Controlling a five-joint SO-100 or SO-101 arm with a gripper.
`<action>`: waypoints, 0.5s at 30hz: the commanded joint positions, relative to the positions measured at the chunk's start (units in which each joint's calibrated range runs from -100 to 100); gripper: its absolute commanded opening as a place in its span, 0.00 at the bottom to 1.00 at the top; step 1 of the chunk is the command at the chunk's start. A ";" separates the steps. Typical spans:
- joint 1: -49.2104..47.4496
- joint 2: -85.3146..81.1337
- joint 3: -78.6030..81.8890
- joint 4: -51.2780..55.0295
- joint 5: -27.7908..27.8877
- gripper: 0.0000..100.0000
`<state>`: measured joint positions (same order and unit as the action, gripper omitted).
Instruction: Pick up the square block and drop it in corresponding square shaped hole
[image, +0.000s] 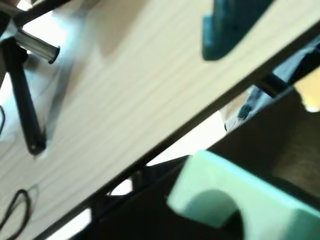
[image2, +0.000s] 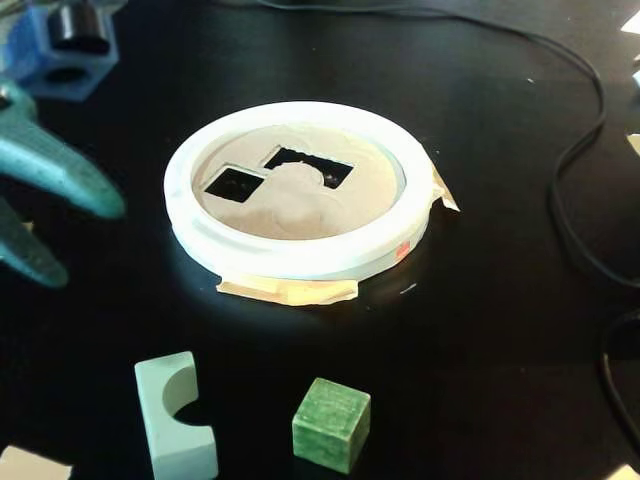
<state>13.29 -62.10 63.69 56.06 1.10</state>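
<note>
Fingers (image2: 45, 225) wide, empty at 9 o'clock; swing to green cube (image2: 331, 424) at 6, square up to its faces.

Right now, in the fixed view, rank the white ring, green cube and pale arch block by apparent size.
1. White ring, by far the largest.
2. Pale arch block.
3. Green cube, somewhat smaller; both blocks sit at similar nearness, so this holds.
</note>
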 joint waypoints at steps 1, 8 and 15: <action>-1.55 26.23 -25.80 0.59 -0.49 0.91; -10.29 52.39 -51.94 9.02 -1.81 0.92; -9.67 69.58 -77.62 21.76 -4.88 0.91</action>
<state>4.10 -1.29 6.30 71.29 -2.47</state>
